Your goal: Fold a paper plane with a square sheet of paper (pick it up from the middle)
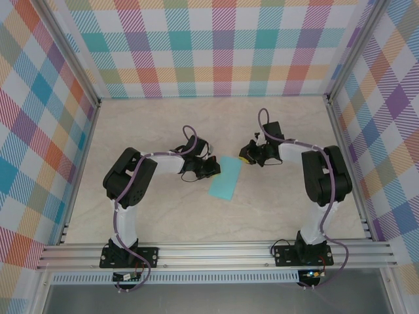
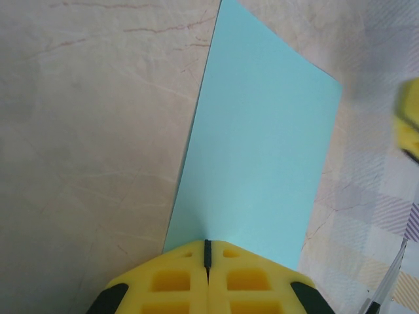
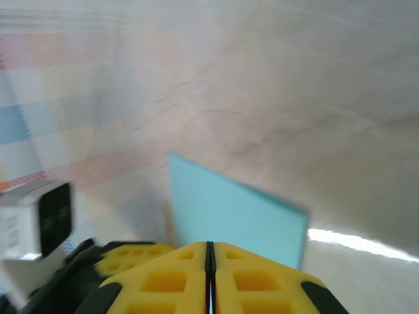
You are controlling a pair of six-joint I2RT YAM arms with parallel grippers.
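- Table (image 1: 163, 131): pale, marble-patterned top. It carries both my arms and the paper.
- Walls (image 1: 216, 46): checked panels in many colours stand on the far, left and right sides.
- Rail (image 1: 216, 252): a metal frame runs along the near edge, with both my bases bolted to it.
- Left arm (image 1: 131, 180): it rises from its base, bends at the elbow and reaches right toward the table's centre.
- Right arm (image 1: 324, 173): it mirrors the left, bent and reaching left toward the centre.
- Sheet of paper (image 1: 226, 178) (image 2: 262, 150) (image 3: 236, 212): turquoise, a long rectangle in outline. It sits at the middle of the table between my two grippers, slanted from upper right to lower left in the top view.
- Left gripper (image 1: 215, 169) (image 2: 207, 247): the yellow jaws are pressed together with no gap. The tips sit over the sheet, by the middle of its left long edge. I cannot tell whether they bear on the paper.
- Right gripper (image 1: 246, 157) (image 3: 209, 247): the jaws are slightly open with nothing between them. It is near the sheet's far right corner, apart from it.
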